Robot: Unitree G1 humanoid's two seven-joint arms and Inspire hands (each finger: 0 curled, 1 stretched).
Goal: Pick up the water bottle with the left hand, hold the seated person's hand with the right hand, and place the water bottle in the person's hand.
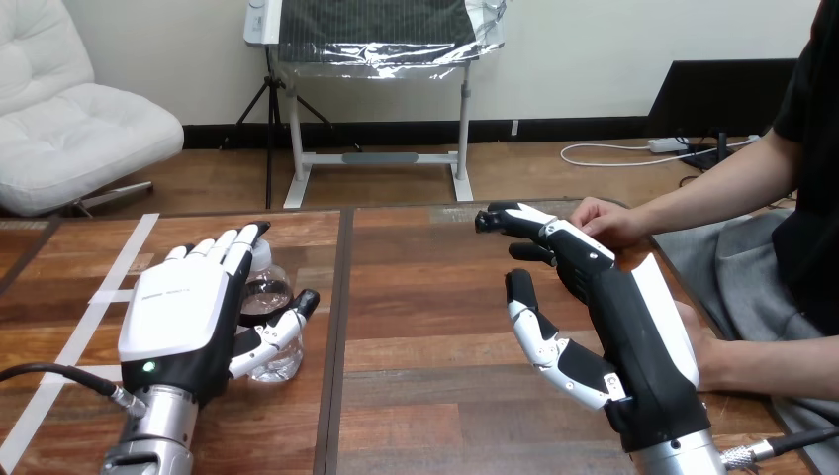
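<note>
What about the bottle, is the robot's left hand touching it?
Cannot tell. In the head view the left hand overlaps the water bottle, its thumb in front, hiding any gap.

This is looking like a robotics lab — not a home. White tape strips [121,257] are running across the wooden worktop [425,396], and a person [712,198] is sitting beside it while the robot's left arm [148,440] and right arm [678,455] are stretching over it.

No words or numbers legible, one faint line of small print noted on the left hand [183,317], on its white shell, too small to be read
</note>
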